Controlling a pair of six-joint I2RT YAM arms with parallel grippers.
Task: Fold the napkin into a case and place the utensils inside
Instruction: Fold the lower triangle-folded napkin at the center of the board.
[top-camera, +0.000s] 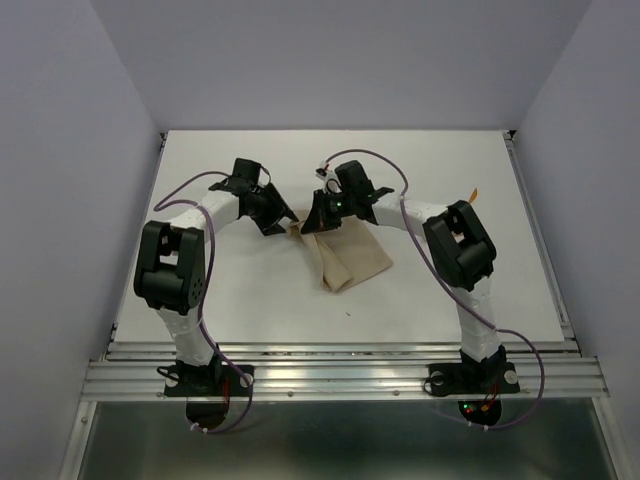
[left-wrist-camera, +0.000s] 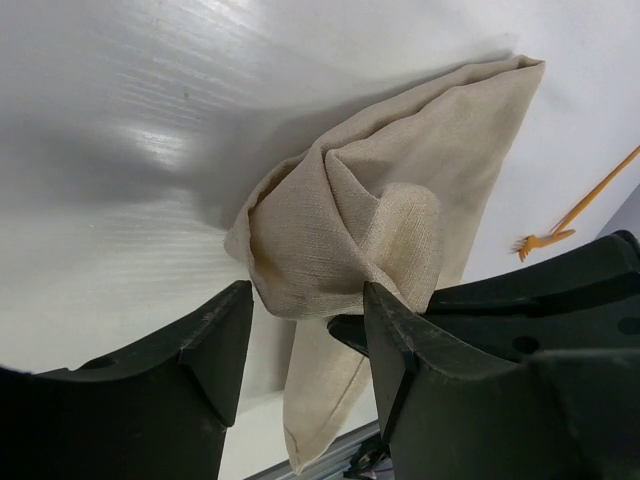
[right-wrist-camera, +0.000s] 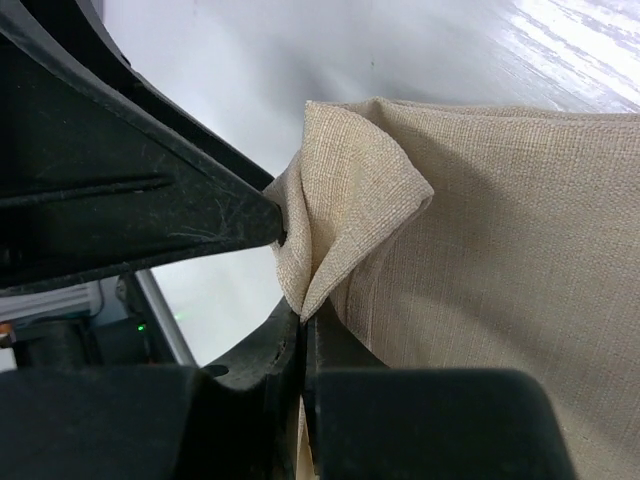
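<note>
Right gripper (right-wrist-camera: 296, 300) clamped shut on a raised fold of the napkin (right-wrist-camera: 480, 250); left gripper (left-wrist-camera: 305, 305) jaws apart just before the bunched cloth; napkin partly folded, mid table (top-camera: 250, 300); one orange utensil (left-wrist-camera: 580, 208) lies apart, to its right.

Plain tan-beige cloth napkin (top-camera: 352, 262) lay mid-desk (top-camera: 230, 290), folded into layered, roughly oblong shape, slanted. Far-left corner bunched, creased, raised off desk. Thin orange plastic fork-like utensil (left-wrist-camera: 585, 199) lay flat, well apart, beyond napkin's right side.
</note>
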